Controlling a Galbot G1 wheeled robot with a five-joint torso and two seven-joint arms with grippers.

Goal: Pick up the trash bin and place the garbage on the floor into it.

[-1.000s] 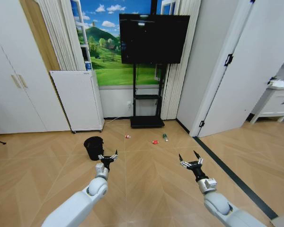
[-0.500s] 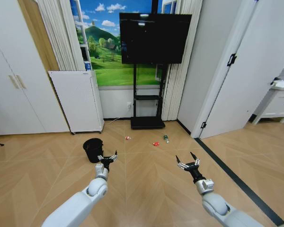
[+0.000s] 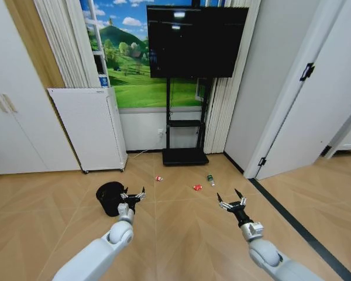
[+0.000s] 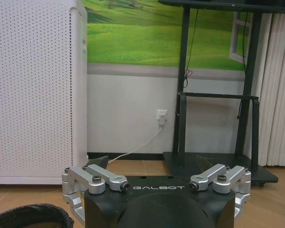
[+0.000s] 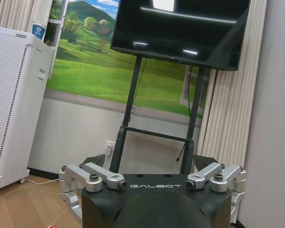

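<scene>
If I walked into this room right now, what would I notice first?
Probably the big black TV on its stand against the far wall, with the bright green hills picture behind it. Then the two robot arms reaching out over the wooden floor: the left gripper open right beside the small black trash bin, the right gripper open over bare floor. Small bits of garbage lie near the stand.

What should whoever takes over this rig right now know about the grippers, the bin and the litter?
Left gripper: open, empty, held right beside the trash bin, not gripping it.
Right gripper: open, empty, held out over bare floor.
Litter, all on the floor before the TV stand: one red-and-white piece, another, the bottle.
Done: nothing picked up.
Left: grasp the bin, collect all three pieces.
</scene>
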